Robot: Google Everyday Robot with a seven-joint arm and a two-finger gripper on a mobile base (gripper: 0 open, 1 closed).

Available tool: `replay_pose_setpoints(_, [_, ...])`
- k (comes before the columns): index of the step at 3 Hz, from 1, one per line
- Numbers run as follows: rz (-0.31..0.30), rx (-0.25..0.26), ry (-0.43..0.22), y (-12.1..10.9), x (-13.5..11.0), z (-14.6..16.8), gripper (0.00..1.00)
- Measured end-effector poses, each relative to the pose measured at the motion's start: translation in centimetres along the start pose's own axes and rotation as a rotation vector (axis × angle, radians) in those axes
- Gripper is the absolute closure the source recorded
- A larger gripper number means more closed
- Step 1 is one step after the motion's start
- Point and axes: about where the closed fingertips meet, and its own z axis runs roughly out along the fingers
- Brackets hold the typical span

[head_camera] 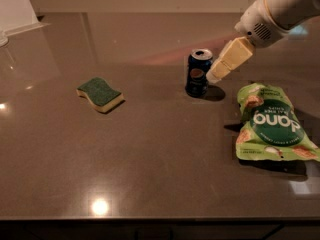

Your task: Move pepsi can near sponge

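Note:
The pepsi can (198, 73) stands upright on the dark brown table, right of centre. The sponge (100, 94), green on top and pale yellow below, lies on the table well to the left of the can. My gripper (214, 75) comes in from the upper right on a white arm. Its cream-coloured fingers (230, 59) point down and left, and their tips are right beside the can's right side. I cannot see whether the tips touch the can.
A green snack bag (271, 124) lies flat at the right, below the arm. The table's front edge (160, 218) runs along the bottom. A pale wall panel (15, 6) stands at the far left corner.

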Motion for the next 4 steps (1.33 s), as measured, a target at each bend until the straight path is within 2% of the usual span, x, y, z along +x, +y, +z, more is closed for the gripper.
replay_pose_setpoints(2, [0.021,-0.069,-0.014,0.1,-1.9,5.3,0.00])
replay_pose_setpoints(3, [0.025,-0.088,-0.013,0.6,-2.6,6.7,0.18])
replay_pose_setpoints(4, [0.029,-0.094,-0.014,0.9,-2.8,7.1,0.41])
